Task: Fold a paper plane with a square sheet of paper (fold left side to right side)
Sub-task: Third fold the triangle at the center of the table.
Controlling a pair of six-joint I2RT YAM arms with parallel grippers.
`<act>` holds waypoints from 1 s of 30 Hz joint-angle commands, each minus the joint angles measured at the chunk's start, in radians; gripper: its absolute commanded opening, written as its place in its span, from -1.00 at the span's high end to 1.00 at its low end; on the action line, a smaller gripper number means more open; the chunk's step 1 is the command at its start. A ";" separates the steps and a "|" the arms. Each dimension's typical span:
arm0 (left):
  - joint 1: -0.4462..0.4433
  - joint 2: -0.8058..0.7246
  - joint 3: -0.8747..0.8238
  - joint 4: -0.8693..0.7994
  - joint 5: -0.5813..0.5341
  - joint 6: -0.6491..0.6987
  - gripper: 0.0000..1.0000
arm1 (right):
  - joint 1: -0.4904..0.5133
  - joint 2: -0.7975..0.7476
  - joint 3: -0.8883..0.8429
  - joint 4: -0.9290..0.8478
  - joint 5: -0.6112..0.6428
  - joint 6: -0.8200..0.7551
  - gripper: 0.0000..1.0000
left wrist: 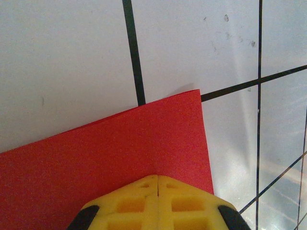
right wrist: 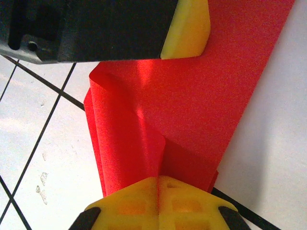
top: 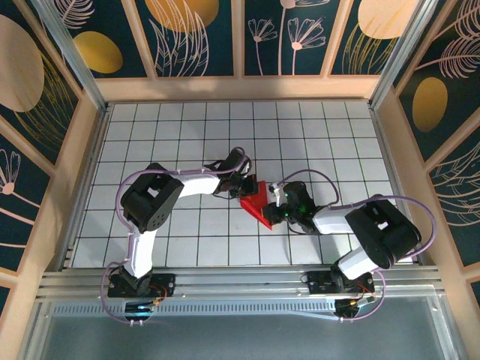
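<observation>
Top external shows both arms reaching in over the white tiled table point(top: 187, 142), the left gripper point(top: 244, 185) and the right gripper point(top: 279, 201) facing each other tip to tip. The square sheet of paper point(top: 257, 204) lies between and under them, partly hidden by both.

In the left wrist view the left gripper's yellow fingers point(left wrist: 139, 203) are drawn together, with only a thin seam between them. The red sheet spreads flat just ahead of the tips and runs underneath them. Its corner lies ahead and slightly to the right of the tips, beside a black grid line point(left wrist: 134, 52). I cannot tell from here whether these fingers pinch the paper or only press on it.

In the right wrist view the right gripper's fingers are likewise together, clamped on a doubled edge of the sheet. A loose red loop curls up just ahead and left of the tips and runs down into them, while the flat layer stretches ahead and to the right. At the far end of that layer, straight ahead, one yellow finger point(right wrist: 187, 28) of the left gripper rests on top of the paper
</observation>
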 commanded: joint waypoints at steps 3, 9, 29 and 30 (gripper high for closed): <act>0.002 0.050 -0.002 -0.080 -0.047 0.014 1.00 | -0.006 0.019 0.013 -0.042 0.002 -0.025 1.00; 0.003 0.053 -0.010 -0.080 -0.052 0.013 1.00 | -0.006 -0.037 0.038 -0.079 0.000 -0.027 1.00; 0.002 0.055 -0.017 -0.072 -0.053 0.005 1.00 | 0.026 -0.045 0.045 -0.053 -0.033 0.021 1.00; 0.002 0.055 -0.017 -0.072 -0.052 0.005 1.00 | 0.028 -0.041 0.046 -0.053 -0.032 0.021 1.00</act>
